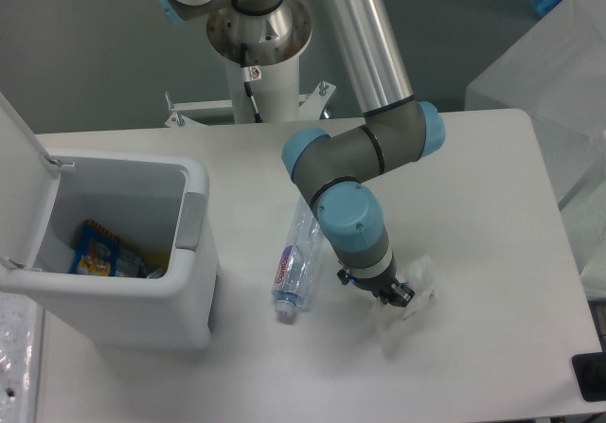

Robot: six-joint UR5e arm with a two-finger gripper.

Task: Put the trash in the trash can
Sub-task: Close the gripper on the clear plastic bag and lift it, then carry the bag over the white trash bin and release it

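The crushed clear bottle with pink-and-blue label and white cap lies on the white table, cap toward the front, just left of my arm. The crumpled translucent wrapper lies on the table to the right of the bottle. My gripper is down at the wrapper's left part, its dark fingers in the wrapper; whether they are closed on it I cannot tell. The white trash can stands at the left with its lid swung open.
Inside the trash can lies a blue-and-yellow packet with other scraps. The arm's base column stands at the back middle. A translucent box sits at the back right. A small black object is at the right front edge.
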